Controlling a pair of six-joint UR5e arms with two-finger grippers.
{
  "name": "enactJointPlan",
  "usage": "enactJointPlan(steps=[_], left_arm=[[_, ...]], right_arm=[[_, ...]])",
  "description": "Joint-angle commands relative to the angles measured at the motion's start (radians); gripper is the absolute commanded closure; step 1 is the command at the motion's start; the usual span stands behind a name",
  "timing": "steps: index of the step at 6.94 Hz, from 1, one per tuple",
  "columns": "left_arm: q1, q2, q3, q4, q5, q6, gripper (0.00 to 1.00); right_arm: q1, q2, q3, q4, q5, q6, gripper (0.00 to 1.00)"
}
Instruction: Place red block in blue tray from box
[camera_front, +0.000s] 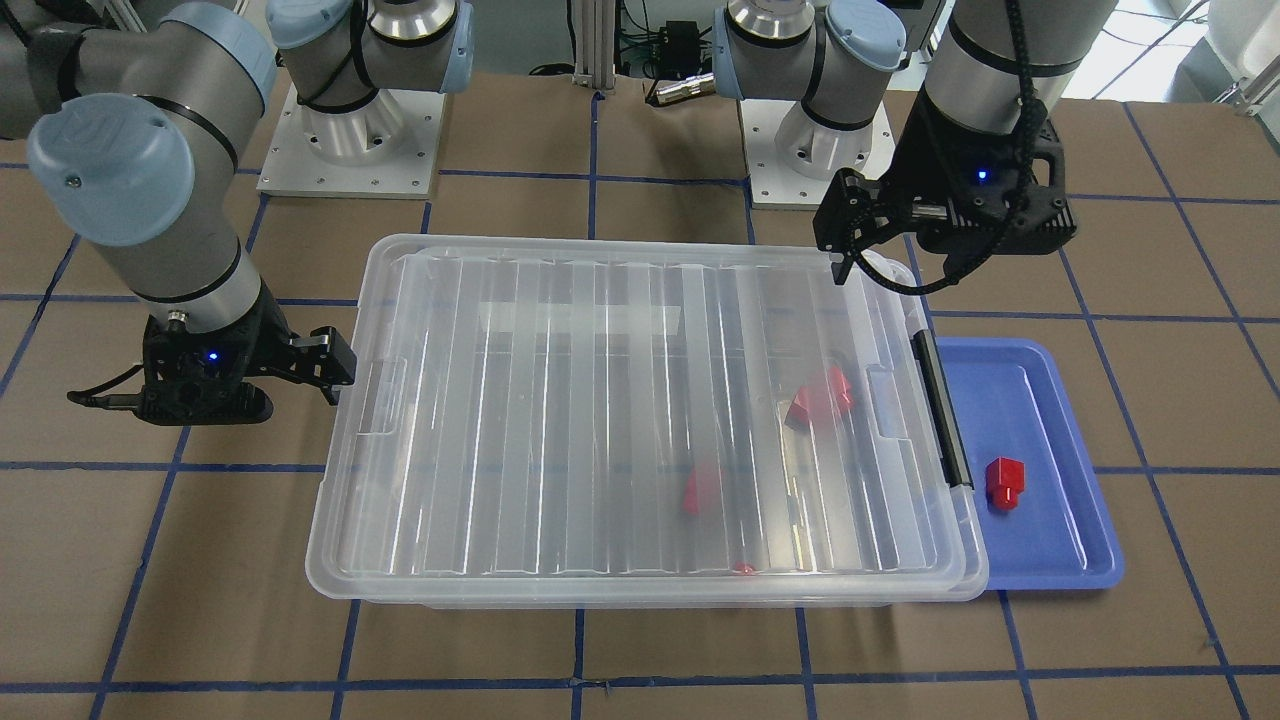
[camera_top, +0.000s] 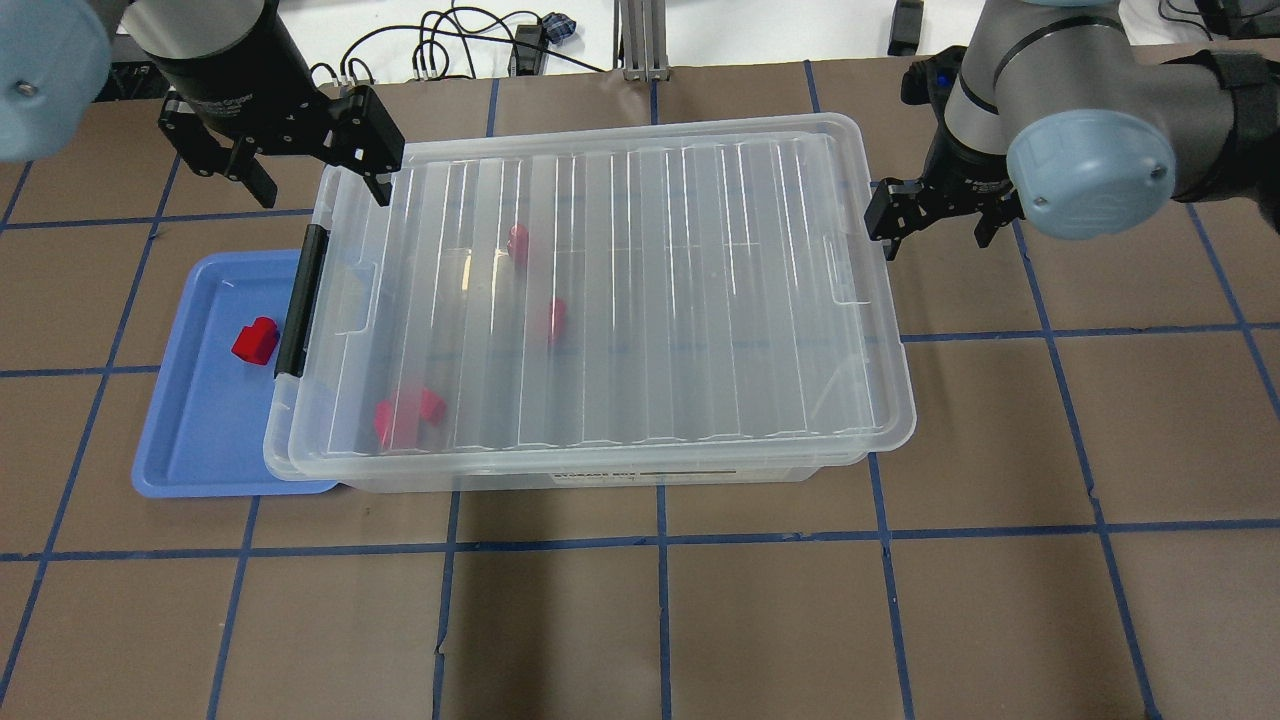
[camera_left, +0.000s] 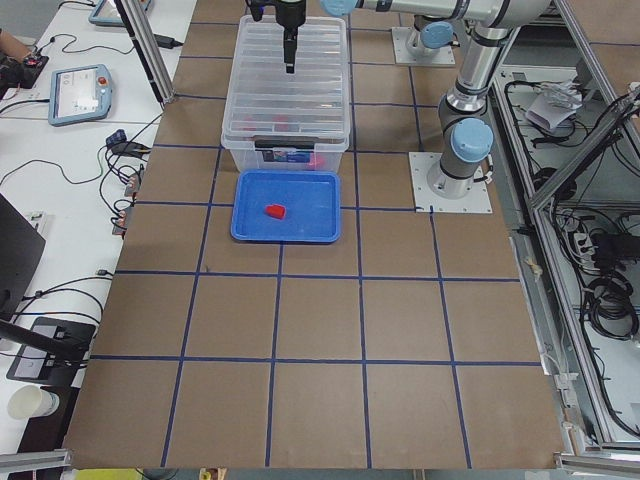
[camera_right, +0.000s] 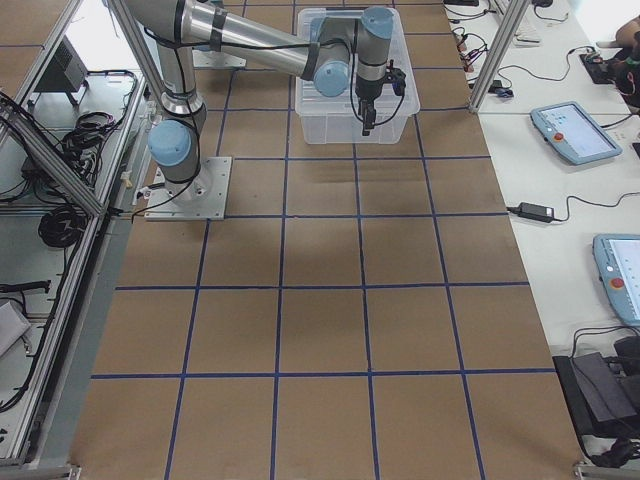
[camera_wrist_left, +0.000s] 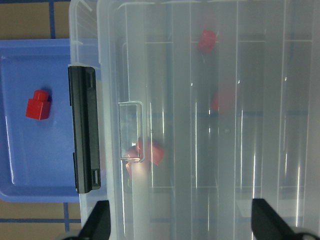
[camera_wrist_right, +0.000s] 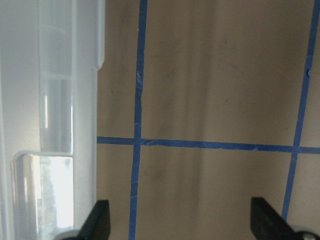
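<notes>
The red block (camera_top: 255, 341) lies in the blue tray (camera_top: 200, 440), apart from both grippers; it also shows in the left wrist view (camera_wrist_left: 38, 105) and the front view (camera_front: 1004, 482). The clear box (camera_top: 620, 290) stands beside the tray with its ribbed lid on. Its black latch handle (camera_top: 302, 300) faces the tray. My left gripper (camera_top: 315, 170) is open and empty, high above the middle of the box's latch end. My right gripper (camera_top: 935, 225) is open and empty, beside the box's other end, above the table.
Inside the closed box a red two-lobed clump (camera_top: 408, 415) lies near the latch end, and two lone red pieces (camera_top: 518, 243) (camera_top: 556, 318) lie further in. The box's rim overlaps the tray's edge. Brown table with blue tape lines (camera_top: 660, 540) lies in front.
</notes>
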Motion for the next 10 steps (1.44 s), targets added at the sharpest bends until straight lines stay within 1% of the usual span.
enactJointPlan(steps=[1, 2, 3, 4, 6, 10], left_arm=[[0.061, -0.015, 0.033, -0.037, -0.016, -0.007, 0.00], [0.056, -0.019, 0.035, -0.036, -0.019, -0.006, 0.00], [0.053, -0.019, 0.032, -0.038, -0.019, -0.007, 0.00], [0.046, -0.013, 0.030, -0.039, -0.018, -0.007, 0.00], [-0.014, -0.019, 0.032, -0.030, -0.002, -0.030, 0.00], [-0.017, -0.020, 0.038, -0.027, -0.007, -0.029, 0.00]], right_arm=[[0.001, -0.030, -0.060, 0.017, 0.005, -0.005, 0.00], [0.008, -0.086, -0.112, 0.133, 0.017, 0.002, 0.00], [0.011, -0.152, -0.150, 0.265, 0.049, 0.013, 0.00], [0.011, -0.177, -0.155, 0.299, 0.074, 0.036, 0.00], [0.013, -0.168, -0.143, 0.298, 0.078, 0.038, 0.00], [0.013, -0.171, -0.144, 0.298, 0.065, 0.039, 0.00]])
